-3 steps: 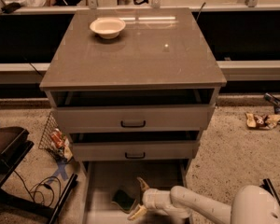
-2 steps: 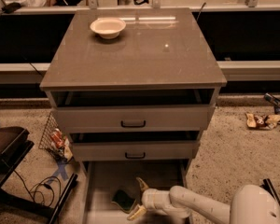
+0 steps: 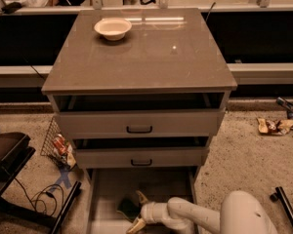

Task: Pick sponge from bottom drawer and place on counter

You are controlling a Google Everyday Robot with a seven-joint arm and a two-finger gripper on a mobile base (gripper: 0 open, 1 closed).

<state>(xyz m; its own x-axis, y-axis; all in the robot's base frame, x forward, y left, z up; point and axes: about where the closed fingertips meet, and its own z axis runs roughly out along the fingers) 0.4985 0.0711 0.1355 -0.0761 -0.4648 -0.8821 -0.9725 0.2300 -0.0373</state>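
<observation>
The bottom drawer is pulled out, a pale-grey shallow tray below the two upper drawers. The sponge lies on its floor near the front, its dark green face up. My gripper reaches into the drawer from the right on a white arm, its two tan fingers spread open with one finger above the sponge and one below it, right at the sponge's right side. The counter is the glossy grey-brown top of the cabinet.
A white bowl stands on the counter's back left. Both upper drawers stick out slightly above the bottom one. A wire basket and cables lie on the floor at left, litter at right.
</observation>
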